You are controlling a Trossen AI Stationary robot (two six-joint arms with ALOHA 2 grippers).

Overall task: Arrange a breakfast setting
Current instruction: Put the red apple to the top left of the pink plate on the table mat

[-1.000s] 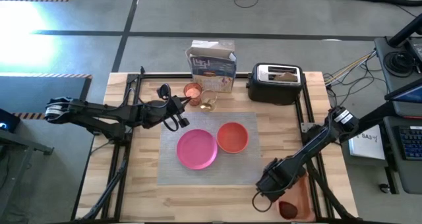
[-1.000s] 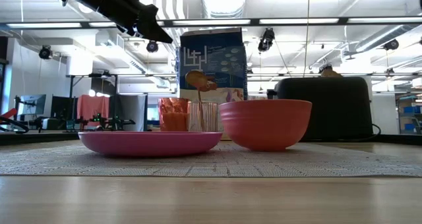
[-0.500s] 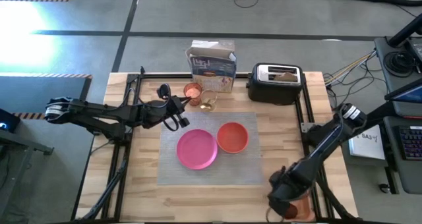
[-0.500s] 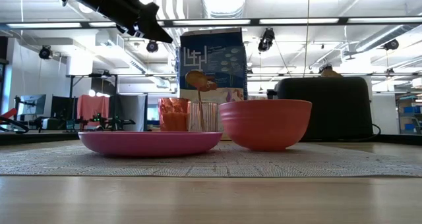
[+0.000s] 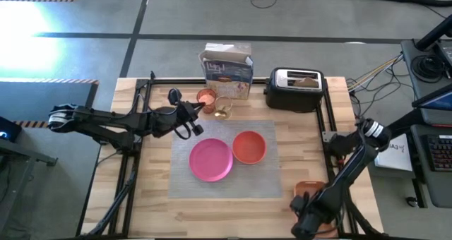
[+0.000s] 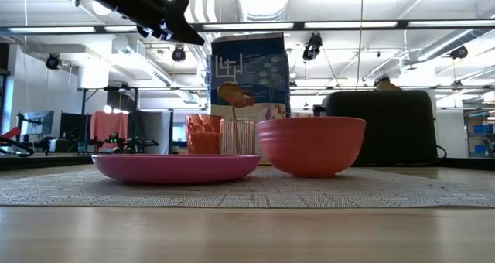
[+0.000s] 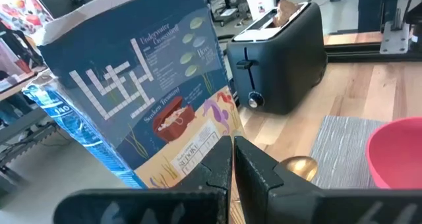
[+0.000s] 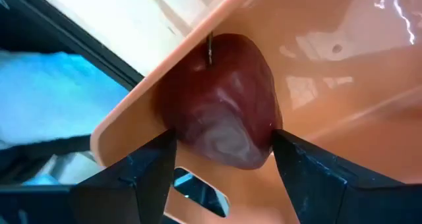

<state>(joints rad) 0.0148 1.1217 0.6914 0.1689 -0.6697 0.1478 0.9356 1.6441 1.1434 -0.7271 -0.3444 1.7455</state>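
A red apple (image 8: 221,112) lies in the near corner of the orange tray (image 5: 308,192), against its rim. My right gripper (image 8: 222,140) hangs over it, open, one finger on each side of the apple. On the grey placemat (image 5: 226,183) sit the pink plate (image 5: 210,159) and the orange bowl (image 5: 248,147). Behind them stand the small orange cup (image 5: 206,97) and the clear glass (image 5: 223,114), with the gold spoon (image 6: 234,95) standing in the glass. My left gripper (image 5: 192,117) hovers shut beside the cup, holding nothing. Toast (image 5: 305,78) sticks up from the toaster. My right gripper comes at the apple from above, slanting down, and its fingers (image 8: 148,174) straddle the apple's two sides (image 8: 178,128). I cannot tell whether they touch it. The apple rests on the tray floor.
A blue cereal box (image 5: 227,69) and the black toaster (image 5: 295,90) stand along the far edge. The tray lies at the near right corner, beside the table's dark frame rail (image 5: 332,138). Bare wood shows left of the placemat (image 5: 152,190).
My right gripper has swung toward the table's near right corner, from beside the placemat's near right corner to above the tray's near end, where it now covers the apple in the high view. Nothing on the placemat has moved.
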